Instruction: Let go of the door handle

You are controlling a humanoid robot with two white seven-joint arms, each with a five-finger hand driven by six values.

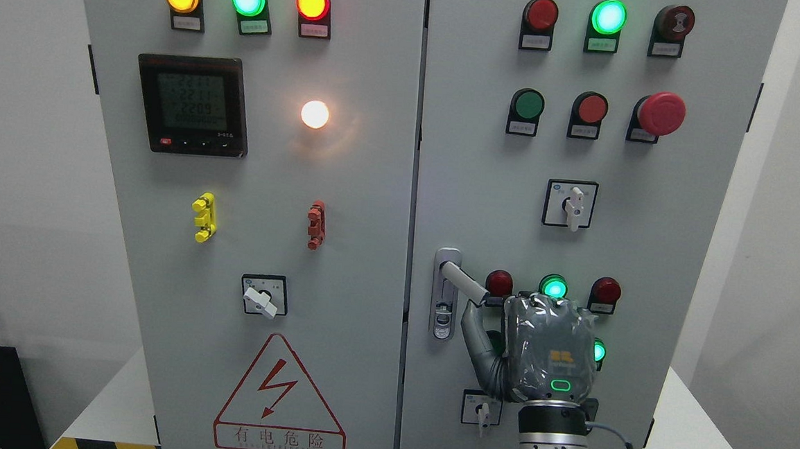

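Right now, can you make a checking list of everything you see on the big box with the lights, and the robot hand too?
Surface: grey cabinet with two doors, both shut.
Job's things: door handle on the right door, swung out from its lock plate.
Clutter: nothing seen.
Grippers: right hand in front of the right door, thumb up by the handle's tip; contact cannot be told. Left hand not in view.
Cables: grey cable looping at the wrist.
Surroundings: lit lamps along the top, meter display, red mushroom button, yellow clip, red clip, warning triangle, rotary switches.
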